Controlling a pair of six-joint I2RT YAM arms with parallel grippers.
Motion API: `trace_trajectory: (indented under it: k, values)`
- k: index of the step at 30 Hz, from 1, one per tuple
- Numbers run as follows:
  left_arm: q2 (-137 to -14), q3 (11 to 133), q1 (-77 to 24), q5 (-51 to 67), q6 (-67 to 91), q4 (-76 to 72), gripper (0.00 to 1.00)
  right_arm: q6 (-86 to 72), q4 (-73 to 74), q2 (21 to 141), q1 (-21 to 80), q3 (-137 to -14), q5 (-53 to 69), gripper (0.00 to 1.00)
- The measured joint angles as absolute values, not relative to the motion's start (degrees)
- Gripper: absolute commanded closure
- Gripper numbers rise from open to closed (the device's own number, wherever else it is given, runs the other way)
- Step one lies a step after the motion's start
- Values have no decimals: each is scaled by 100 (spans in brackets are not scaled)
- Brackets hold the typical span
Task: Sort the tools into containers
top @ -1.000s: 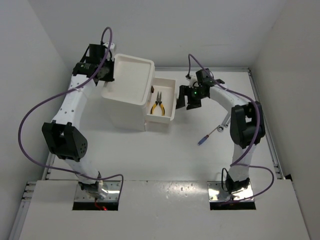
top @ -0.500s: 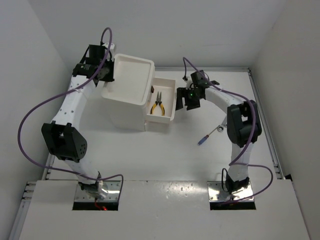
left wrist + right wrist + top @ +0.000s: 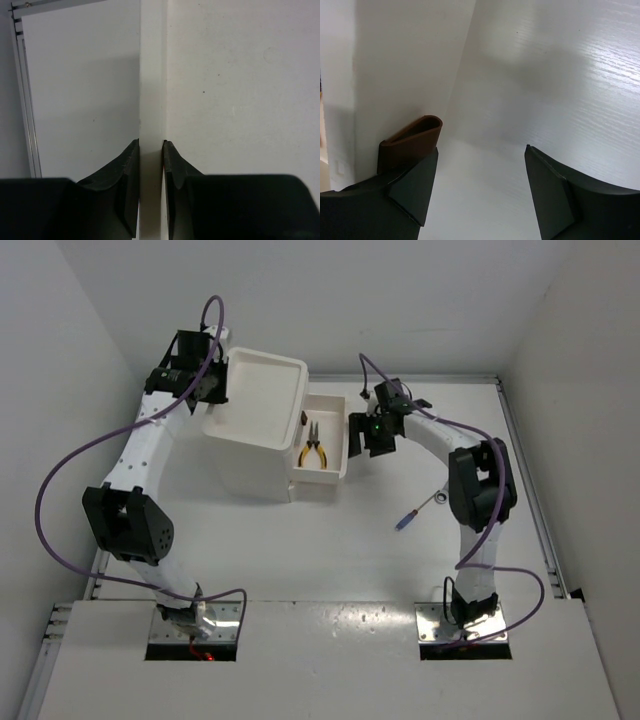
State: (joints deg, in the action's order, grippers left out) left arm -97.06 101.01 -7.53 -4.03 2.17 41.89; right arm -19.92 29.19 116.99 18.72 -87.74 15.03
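White surface all round: your left end effector [image 3: 216,382] is clamped on the unit's [image 3: 250,470] rim at ten o'clock. The right end effector [image 3: 480,149], jaws apart, sits at three o'clock of the open drawer [image 3: 328,400], beside its knob [image 3: 412,139]; pliers [image 3: 316,448] lie inside. The drawer looks like light, stiff plastic, so push its front squarely.

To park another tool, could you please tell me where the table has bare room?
Bare table in front of the drawer unit, left of the blue-handled screwdriver. Crowded around the open drawer: yellow-handled pliers inside, right gripper alongside.

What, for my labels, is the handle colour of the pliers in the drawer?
Yellow-handled metal pliers, clearest in top external view.
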Motion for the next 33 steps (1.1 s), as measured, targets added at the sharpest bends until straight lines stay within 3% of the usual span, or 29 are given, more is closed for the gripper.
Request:
trace_trajectory:
  k: [15, 27, 32, 33]
  values:
    - [-9671, 10025, -755, -410, 217, 4110, 100, -2491, 2185, 12105, 2766, -9426, 2764, 28]
    - [-9609, 9911, -755, -408, 217, 3994, 100, -2965, 1793, 12573, 2663, -9546, 3181, 28]
    - [-9550, 9817, -755, -412, 276, 3898, 100, -3232, 1201, 12254, 2534, -8877, 3406, 31]
    - [-9533, 9793, -755, -412, 316, 3887, 100, -3273, 1146, 12090, 2502, -8676, 3474, 37]
